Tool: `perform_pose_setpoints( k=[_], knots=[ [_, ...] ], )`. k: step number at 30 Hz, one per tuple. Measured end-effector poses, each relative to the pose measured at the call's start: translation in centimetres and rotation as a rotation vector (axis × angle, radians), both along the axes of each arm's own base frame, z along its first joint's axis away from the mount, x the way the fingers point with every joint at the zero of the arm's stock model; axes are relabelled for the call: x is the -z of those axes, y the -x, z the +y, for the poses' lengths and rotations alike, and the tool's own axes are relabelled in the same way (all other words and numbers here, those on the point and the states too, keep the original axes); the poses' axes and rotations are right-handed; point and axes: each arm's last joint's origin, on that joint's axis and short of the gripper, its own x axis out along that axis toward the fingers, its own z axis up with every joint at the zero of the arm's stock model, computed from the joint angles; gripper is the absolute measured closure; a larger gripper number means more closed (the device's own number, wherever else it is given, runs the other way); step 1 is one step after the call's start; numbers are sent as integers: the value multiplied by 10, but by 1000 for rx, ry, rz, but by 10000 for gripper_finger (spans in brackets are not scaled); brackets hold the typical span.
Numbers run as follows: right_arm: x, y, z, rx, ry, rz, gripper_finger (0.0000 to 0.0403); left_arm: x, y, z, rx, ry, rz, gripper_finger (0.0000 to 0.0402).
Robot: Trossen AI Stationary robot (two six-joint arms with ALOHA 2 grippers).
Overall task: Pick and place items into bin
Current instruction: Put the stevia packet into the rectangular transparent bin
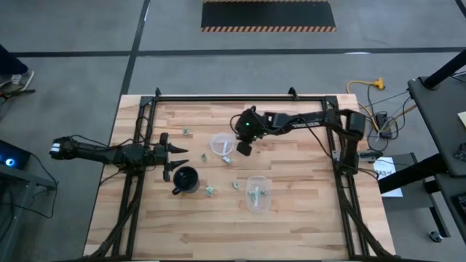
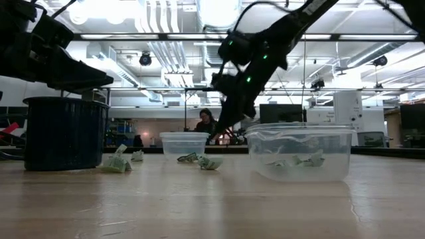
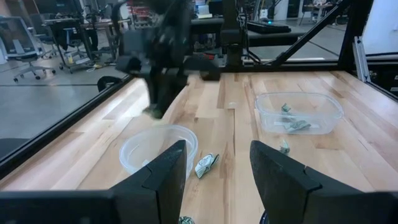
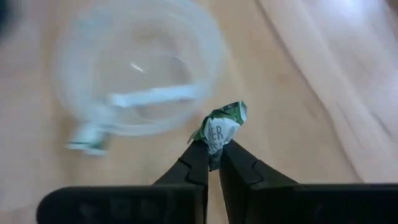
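Note:
Small crumpled pale green and whitish pieces lie on the wooden table: one (image 1: 227, 160) beside the round clear tub (image 1: 220, 144), others near the black mug (image 1: 186, 178), such as (image 1: 210, 191). Several more sit inside the rectangular clear bin (image 1: 257, 193). My right gripper (image 4: 213, 152) hangs by the round tub's right side (image 1: 244, 149), shut on one piece (image 4: 219, 129). My left gripper (image 3: 217, 171) (image 1: 177, 156) is open, level, just left of the mug, touching nothing. My right gripper pinches one crumpled green-and-white piece by its lower edge (image 4: 214, 146), between its two fingertips (image 4: 199, 155). The fingers come from above, slanting down. Most of the piece sticks out beyond the tips, and it is lifted off the table next to the round tub (image 4: 137, 81).
The round tub (image 3: 158, 149) stands between the mug and the right gripper, with a loose piece (image 3: 205, 165) beside it. The rectangular bin (image 3: 298, 112) stands nearer the table's front edge. A black frame rail (image 1: 240, 97) borders the table. A person (image 2: 206, 123) sits far behind.

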Motion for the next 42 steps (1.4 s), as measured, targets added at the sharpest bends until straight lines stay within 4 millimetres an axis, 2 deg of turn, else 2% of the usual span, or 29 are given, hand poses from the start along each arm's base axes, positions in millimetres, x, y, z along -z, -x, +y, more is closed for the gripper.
perform_pose_setpoints(
  k=[10, 16, 20, 26, 33, 42],
  knots=[
    [-8, 46, 27, -181, -82, -205, 390, 0, 0, 0, 1, -1, 5, 240],
    [0, 70, 41, -321, -131, -401, 390, 0, 0, 0, 0, -1, 5, 240],
    [11, 79, 54, -402, -161, -455, 390, 0, 0, 0, 0, -1, 5, 240],
    [18, 81, 79, -552, -168, -463, 390, 0, 0, 0, 0, -1, 5, 240],
    [12, 79, 106, -792, -157, -551, 390, 0, 0, 0, 0, -1, 5, 240],
    [11, 81, 115, -910, -212, -573, 390, 0, 0, 0, 0, -1, 4, 240]
  ],
)
